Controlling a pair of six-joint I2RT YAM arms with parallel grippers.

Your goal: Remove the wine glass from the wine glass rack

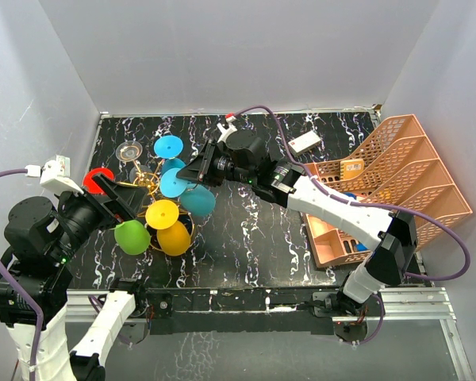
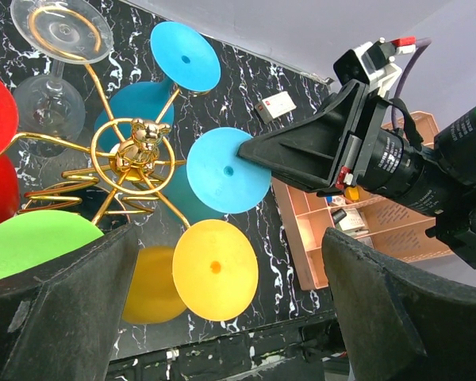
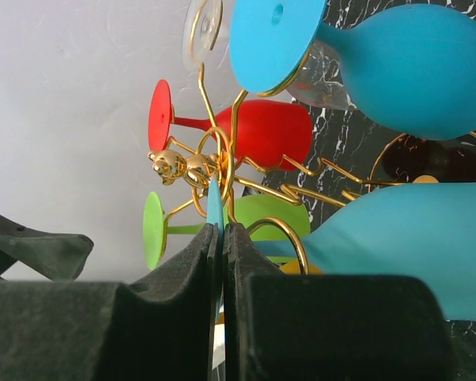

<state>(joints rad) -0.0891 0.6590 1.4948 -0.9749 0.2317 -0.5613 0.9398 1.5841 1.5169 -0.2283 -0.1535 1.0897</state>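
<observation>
The right jaws are pinched almost shut on the thin round foot of a blue wine glass [image 2: 226, 171]. They hold it edge-on, so only a sliver of blue shows between the pads. The glass hangs upside down on the gold rack [image 2: 133, 151], which stands on the dark marbled worktop [image 1: 246, 238]. Its bowl sits just to one side of the right jaws, and the rack's centre post stands just beyond their tips. The left jaws are spread wide with nothing in them, held off on the opposite side of the rack, with a yellow glass [image 2: 214, 268] showing through their gap.

I'd judge the blue glass to be light and stiff, with a smooth, slippery surface; whether it would shatter I can't tell. The foot is a fair place to hold, though a flat disc gripped by its rim could swivel. It looks as if it must slide outward along its wire arm. The neighbouring glasses crowd close around the right jaws, so a knock is the risk.
</observation>
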